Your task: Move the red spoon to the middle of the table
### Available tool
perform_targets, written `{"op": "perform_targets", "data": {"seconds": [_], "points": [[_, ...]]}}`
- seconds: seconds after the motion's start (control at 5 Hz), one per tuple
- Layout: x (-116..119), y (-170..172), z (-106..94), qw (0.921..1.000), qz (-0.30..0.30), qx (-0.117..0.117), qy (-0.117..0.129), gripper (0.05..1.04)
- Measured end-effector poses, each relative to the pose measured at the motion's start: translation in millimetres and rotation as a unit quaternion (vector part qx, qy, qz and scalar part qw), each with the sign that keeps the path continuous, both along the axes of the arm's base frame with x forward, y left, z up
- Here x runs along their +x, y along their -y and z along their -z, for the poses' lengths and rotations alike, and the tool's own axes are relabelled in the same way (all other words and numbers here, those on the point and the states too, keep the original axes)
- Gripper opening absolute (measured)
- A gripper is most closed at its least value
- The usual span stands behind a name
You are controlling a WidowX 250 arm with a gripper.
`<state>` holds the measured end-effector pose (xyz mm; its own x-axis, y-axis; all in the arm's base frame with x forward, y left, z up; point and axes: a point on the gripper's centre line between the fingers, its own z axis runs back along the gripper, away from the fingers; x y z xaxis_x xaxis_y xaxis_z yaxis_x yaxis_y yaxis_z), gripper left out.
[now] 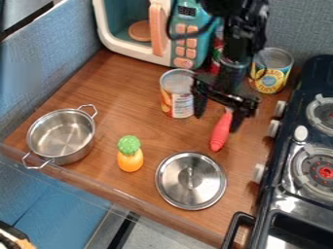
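The black gripper (219,120) is hanging over the red spoon (221,131), its fingers standing wide apart; the spoon is lying between an opened can (177,92) and the stove (276,194); a toy pineapple (130,158) is standing between the steel pot (62,136) and the lid (191,187).

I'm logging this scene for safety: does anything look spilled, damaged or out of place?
Nothing looks spilled or damaged. Slightly odd: the steel pot sits close to a corner of the table, one handle seemingly reaching over the edge, where it might get knocked.
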<state>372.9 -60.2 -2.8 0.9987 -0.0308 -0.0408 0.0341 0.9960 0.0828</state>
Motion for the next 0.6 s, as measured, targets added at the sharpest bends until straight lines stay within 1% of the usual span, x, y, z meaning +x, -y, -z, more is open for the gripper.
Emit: {"op": "perform_targets", "data": {"seconds": [0.2,0.4,0.6], "points": [[5.2,-3.2,20.2,0.9995,-0.015,-0.014,-0.024,1.000],[9.3,-0.2,22.4,0.9994,-0.015,-0.022,-0.021,0.944],[9.5,1.7,23.3,0.9997,-0.006,-0.022,-0.004,0.668]]}}
